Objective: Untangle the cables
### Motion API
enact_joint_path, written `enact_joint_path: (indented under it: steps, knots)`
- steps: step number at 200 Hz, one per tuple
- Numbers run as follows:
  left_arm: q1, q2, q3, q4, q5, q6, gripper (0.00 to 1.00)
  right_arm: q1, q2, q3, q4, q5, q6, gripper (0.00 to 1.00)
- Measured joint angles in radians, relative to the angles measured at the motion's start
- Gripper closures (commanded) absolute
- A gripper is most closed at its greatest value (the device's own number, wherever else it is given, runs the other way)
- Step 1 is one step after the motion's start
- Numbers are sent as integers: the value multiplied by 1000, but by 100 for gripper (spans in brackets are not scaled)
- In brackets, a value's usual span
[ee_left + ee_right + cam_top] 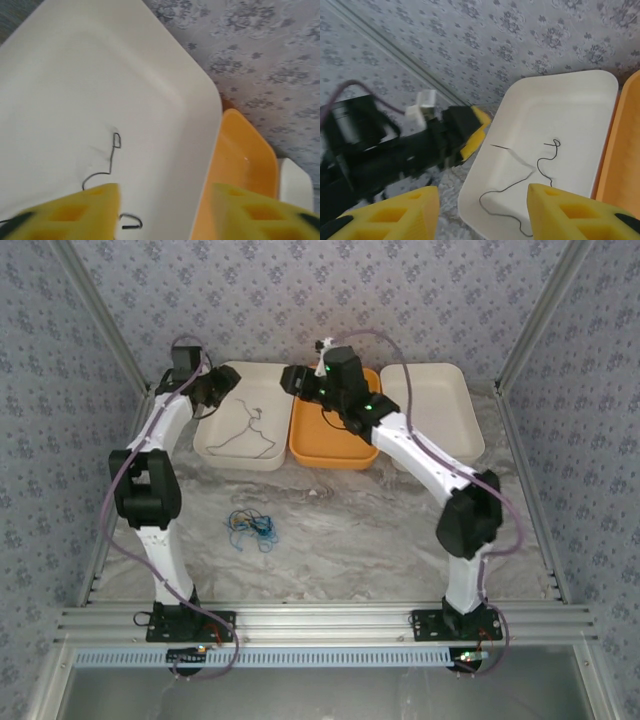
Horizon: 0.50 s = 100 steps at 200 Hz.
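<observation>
You have one dark grey cable [243, 430] lying loose in the left white tray [265, 380]. It is bent like a shallow tent, with its bends reaching toward the tray's near corners and its ends, one of them curled, toward the middle and far side. The other cables [252, 525], blue-green and tan, sit knotted on the table [350, 530], left of centre. Your left gripper [165, 215] hangs over that tray with its fingers apart. Your right gripper [482, 215] is spread too and holds nothing.

Smooth, faintly glossy plastic of white tray [100, 65] and orange tray [245, 150]; matt dark cable [110, 159]; marble-look tabletop [350, 530]; ribbed metal rail [330, 620].
</observation>
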Motion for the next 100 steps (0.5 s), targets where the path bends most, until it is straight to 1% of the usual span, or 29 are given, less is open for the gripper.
enact_joint_path:
  steps: [29,49,69,85,100]
  knots:
    - [-2,-8,38,-78,-69,42,6,26,-195,-273,37,24,-3,48]
    - [-11,-71,10,-106,-131,59,12,49,-290,-435,27,61,-3,48]
    - [-36,-228,-119,-106,-184,64,21,87,-368,-565,10,119,-6,51]
    - [-64,-394,-248,-119,-208,55,32,133,-417,-637,-22,169,-7,52]
    - [-97,-560,-373,-134,-232,29,45,193,-435,-676,-48,220,-7,52]
